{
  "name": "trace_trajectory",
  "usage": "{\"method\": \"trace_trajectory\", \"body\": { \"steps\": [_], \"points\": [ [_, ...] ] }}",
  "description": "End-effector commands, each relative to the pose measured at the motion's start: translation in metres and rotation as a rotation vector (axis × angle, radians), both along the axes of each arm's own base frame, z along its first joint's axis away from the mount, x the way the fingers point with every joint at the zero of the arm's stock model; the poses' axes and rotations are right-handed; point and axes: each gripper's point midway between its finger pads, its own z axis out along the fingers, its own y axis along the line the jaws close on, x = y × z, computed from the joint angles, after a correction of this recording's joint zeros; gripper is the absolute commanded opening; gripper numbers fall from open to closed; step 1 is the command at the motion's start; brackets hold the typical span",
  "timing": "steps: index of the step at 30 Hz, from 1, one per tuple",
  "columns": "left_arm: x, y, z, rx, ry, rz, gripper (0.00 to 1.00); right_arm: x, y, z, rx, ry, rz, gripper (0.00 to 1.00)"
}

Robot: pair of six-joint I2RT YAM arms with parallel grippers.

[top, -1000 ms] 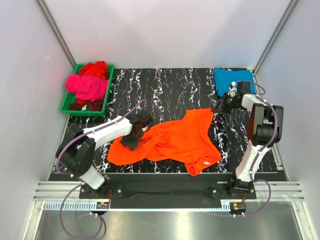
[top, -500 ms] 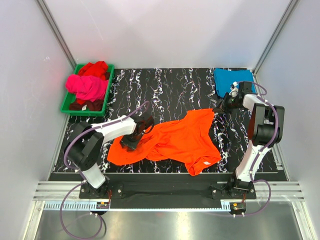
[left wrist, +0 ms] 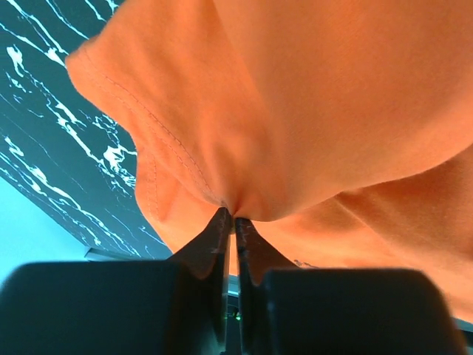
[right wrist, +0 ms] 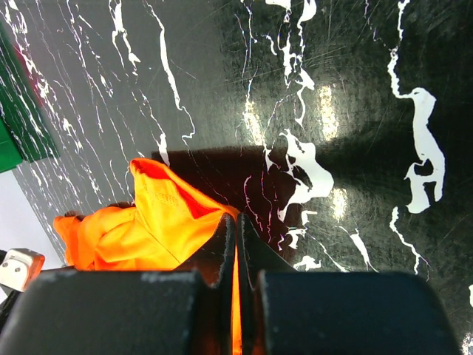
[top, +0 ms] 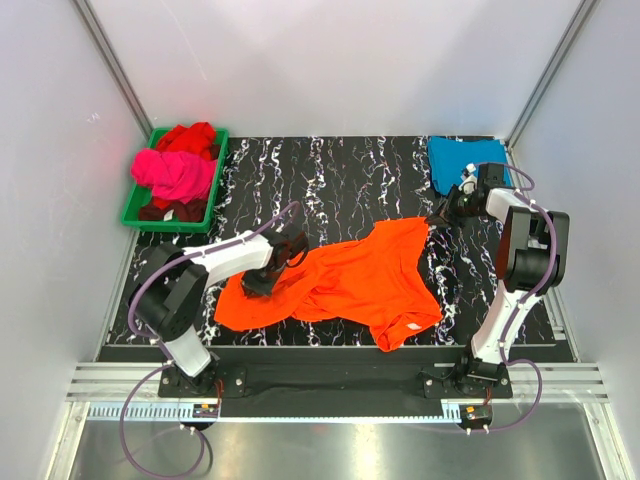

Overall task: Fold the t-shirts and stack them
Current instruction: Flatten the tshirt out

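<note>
The orange t-shirt (top: 355,280) lies crumpled and spread across the middle of the black marbled table (top: 340,180). My left gripper (top: 268,278) sits at the shirt's left part, shut on a pinch of its fabric (left wrist: 295,111), which bunches at the fingertips of the gripper (left wrist: 231,214). My right gripper (top: 437,218) is shut on the shirt's far right corner. In the right wrist view the orange cloth (right wrist: 148,222) runs between the closed jaws of the gripper (right wrist: 235,218). A folded teal-blue t-shirt (top: 455,162) lies at the back right. The pink t-shirt (top: 175,173) and the red t-shirt (top: 190,137) are heaped in the tray.
The green tray (top: 170,224) stands at the back left corner of the table. White walls with metal posts close in the sides and the back. The right arm's upper links (top: 525,250) rise beside the teal shirt.
My left gripper has closed on the orange fabric at the shirt's left part. The right gripper has stayed shut on the far corner, hardly moving.
</note>
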Motion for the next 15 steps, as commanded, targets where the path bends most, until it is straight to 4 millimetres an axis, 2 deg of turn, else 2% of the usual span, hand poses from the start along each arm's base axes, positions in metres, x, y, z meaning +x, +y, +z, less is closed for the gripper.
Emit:
{"method": "trace_trajectory", "body": {
  "steps": [1, 2, 4, 5, 6, 7, 8, 9, 10, 11, 12, 13, 14, 15],
  "points": [
    [0.013, -0.002, 0.012, 0.015, -0.059, -0.002, 0.02, 0.009, -0.002, 0.014, 0.013, -0.039, 0.000, 0.00],
    [0.014, 0.003, 0.016, 0.046, -0.062, 0.000, 0.00, 0.008, -0.002, 0.014, 0.013, -0.032, -0.002, 0.00],
    [0.026, 0.000, 0.029, 0.065, -0.096, 0.008, 0.00, 0.012, -0.010, 0.015, -0.030, -0.021, -0.026, 0.00],
    [0.030, 0.006, 0.039, 0.115, -0.109, 0.002, 0.00, 0.009, -0.014, 0.016, -0.051, 0.009, -0.040, 0.00],
    [0.037, 0.007, 0.049, 0.136, -0.138, 0.010, 0.00, 0.017, -0.020, 0.027, -0.084, -0.008, -0.056, 0.00],
    [0.060, -0.003, 0.072, 0.122, -0.216, 0.022, 0.00, 0.021, -0.028, 0.036, -0.126, -0.018, -0.082, 0.00],
    [0.069, 0.002, 0.091, 0.173, -0.255, 0.022, 0.00, 0.019, -0.032, 0.047, -0.148, -0.008, -0.091, 0.00],
    [0.083, -0.001, 0.109, 0.163, -0.307, 0.038, 0.00, 0.034, -0.038, 0.074, -0.179, -0.069, -0.109, 0.00],
    [0.096, -0.004, 0.126, 0.154, -0.351, 0.052, 0.00, 0.039, -0.046, 0.098, -0.221, -0.113, -0.138, 0.00],
    [0.119, -0.014, 0.165, 0.116, -0.445, 0.076, 0.00, 0.041, -0.049, 0.117, -0.239, -0.137, -0.146, 0.00],
    [0.132, -0.013, 0.184, 0.107, -0.489, 0.096, 0.00, 0.056, -0.054, 0.160, -0.258, -0.236, -0.164, 0.00],
    [0.142, -0.013, 0.204, 0.081, -0.544, 0.126, 0.00, 0.060, -0.055, 0.189, -0.270, -0.295, -0.173, 0.00],
    [0.154, -0.015, 0.234, -0.079, -0.613, 0.202, 0.00, 0.065, -0.056, 0.235, -0.278, -0.383, -0.182, 0.00],
    [0.157, -0.015, 0.242, -0.154, -0.634, 0.248, 0.00, 0.066, -0.055, 0.260, -0.274, -0.433, -0.188, 0.00]
  ]
}}
